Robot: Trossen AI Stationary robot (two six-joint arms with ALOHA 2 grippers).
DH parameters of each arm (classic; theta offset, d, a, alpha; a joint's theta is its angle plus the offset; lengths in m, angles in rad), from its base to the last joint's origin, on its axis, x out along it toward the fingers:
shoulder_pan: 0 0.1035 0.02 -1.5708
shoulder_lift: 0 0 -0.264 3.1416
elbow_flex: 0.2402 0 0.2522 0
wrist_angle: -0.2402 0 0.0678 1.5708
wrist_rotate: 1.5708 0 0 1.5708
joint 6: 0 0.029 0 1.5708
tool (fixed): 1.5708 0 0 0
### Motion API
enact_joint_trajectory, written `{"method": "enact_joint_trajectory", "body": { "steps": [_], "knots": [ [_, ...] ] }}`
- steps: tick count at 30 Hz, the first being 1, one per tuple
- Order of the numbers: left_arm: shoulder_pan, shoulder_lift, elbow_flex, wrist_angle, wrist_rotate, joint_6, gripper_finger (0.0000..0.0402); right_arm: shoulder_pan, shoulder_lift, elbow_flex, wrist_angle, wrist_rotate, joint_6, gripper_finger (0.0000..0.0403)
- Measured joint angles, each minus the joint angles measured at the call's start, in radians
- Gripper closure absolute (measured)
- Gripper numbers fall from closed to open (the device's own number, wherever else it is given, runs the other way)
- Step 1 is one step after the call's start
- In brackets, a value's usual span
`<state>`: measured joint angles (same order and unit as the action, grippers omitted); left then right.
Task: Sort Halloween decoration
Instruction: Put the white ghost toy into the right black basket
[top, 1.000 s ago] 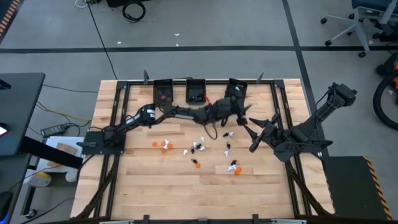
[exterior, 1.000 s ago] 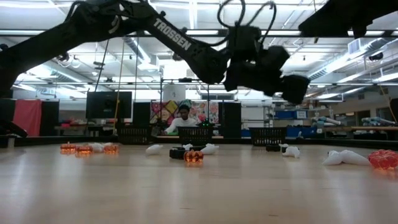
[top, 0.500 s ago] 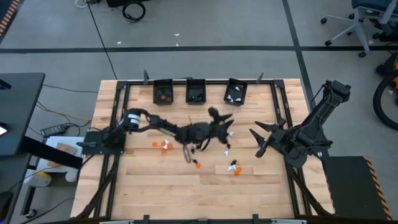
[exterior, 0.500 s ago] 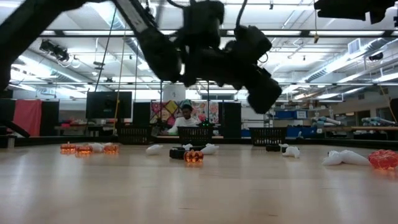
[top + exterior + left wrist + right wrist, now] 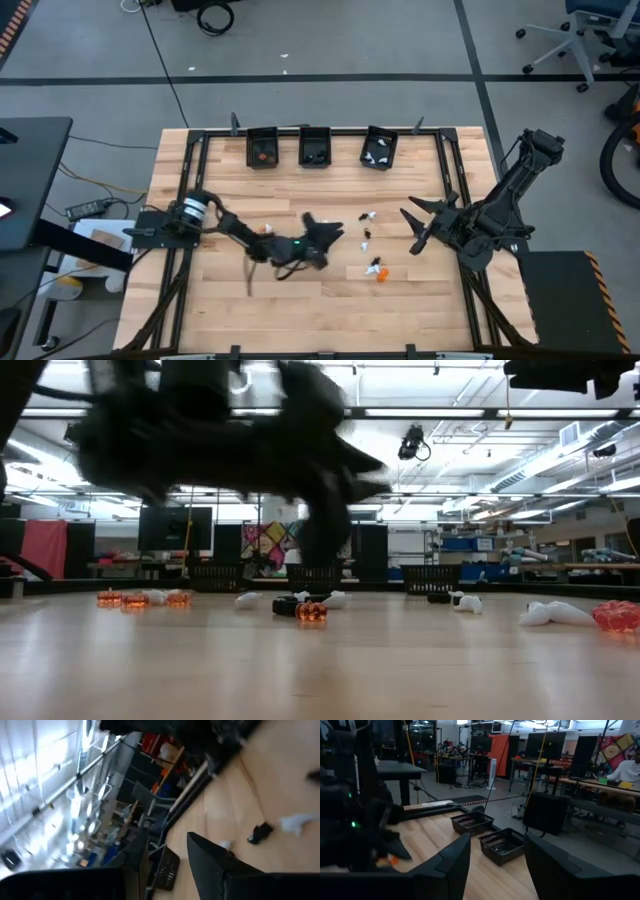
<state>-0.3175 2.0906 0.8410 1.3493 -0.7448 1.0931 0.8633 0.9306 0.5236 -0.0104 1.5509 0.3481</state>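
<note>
1. Wooden slats make up the table, which sits in a black frame on a grey floor; the low view looks across it into a lit workshop with screens and baskets beyond.
2. Small orange, black and white trinkets lie scattered on the middle of the table; in the high view a loose group shows just right of centre, with an orange and white pair a little nearer the front edge.
3. More of them sit in a row across the low view, among them an orange one near the middle and a red-orange one at the far right.
4. Three black bins stand side by side along the back edge: the left bin holds orange pieces, the middle bin dark ones, the right bin white ones.
5. Stretched low over the middle of the table is the left arm, and the left gripper is just left of the scattered group; its fingers stand apart with nothing between them, and a black piece and a white piece lie on the wood beyond.
6. At the table's right side waits the right gripper, well apart from the trinkets, fingers spread wide and empty.
7. A person sits at a desk far behind.
</note>
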Motion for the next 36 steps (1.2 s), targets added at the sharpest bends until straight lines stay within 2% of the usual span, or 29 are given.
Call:
{"method": "enact_joint_trajectory", "body": {
  "steps": [4, 8, 10, 13, 16, 19, 22, 25, 29, 36],
  "knots": [
    [-0.041, -0.144, -0.121, -0.079, -0.024, -0.228, 0.0288, -0.007, 0.0, 0.0, 0.01, 0.0, 0.0, 0.0214],
    [-0.07, -0.293, -0.185, -0.345, 0.013, -0.537, 0.0288, -0.01, 0.0, 0.0, 0.011, -0.002, 0.0, 0.0214],
    [-0.072, -0.358, -0.193, -0.524, 0.136, -0.706, 0.0288, -0.015, 0.0, 0.0, 0.011, -0.003, 0.0, 0.0214],
    [-0.037, -0.403, -0.173, -0.734, 0.387, -0.918, 0.0288, -0.026, 0.0, 0.0, 0.011, -0.009, 0.0, 0.0214],
    [0.013, -0.398, -0.138, -0.877, 0.6, -1.036, 0.0288, -0.04, 0.0, 0.0, 0.011, -0.032, 0.004, 0.0214],
    [0.044, -0.374, -0.101, -0.929, 0.694, -1.075, 0.0284, -0.051, 0.0, 0.0, 0.016, -0.046, 0.003, 0.0214],
    [0.045, -0.359, -0.084, -0.93, 0.729, -1.001, 0.0267, -0.056, 0.0, 0.0, 0.017, -0.053, 0.001, 0.0214],
    [0.029, -0.341, -0.085, -0.917, 0.735, -0.925, 0.0237, -0.055, 0.0, 0.0, 0.016, -0.053, -0.002, 0.0214],
    [0.028, -0.28, -0.084, -0.847, 0.747, -0.913, 0.0203, -0.058, 0.0, 0.0, 0.015, -0.054, -0.001, 0.0214],
    [0.038, -0.174, -0.084, -0.791, 0.734, -0.856, 0.0195, -0.06, 0.0, 0.0, 0.017, -0.061, 0.0, 0.0214]
  ]
}}
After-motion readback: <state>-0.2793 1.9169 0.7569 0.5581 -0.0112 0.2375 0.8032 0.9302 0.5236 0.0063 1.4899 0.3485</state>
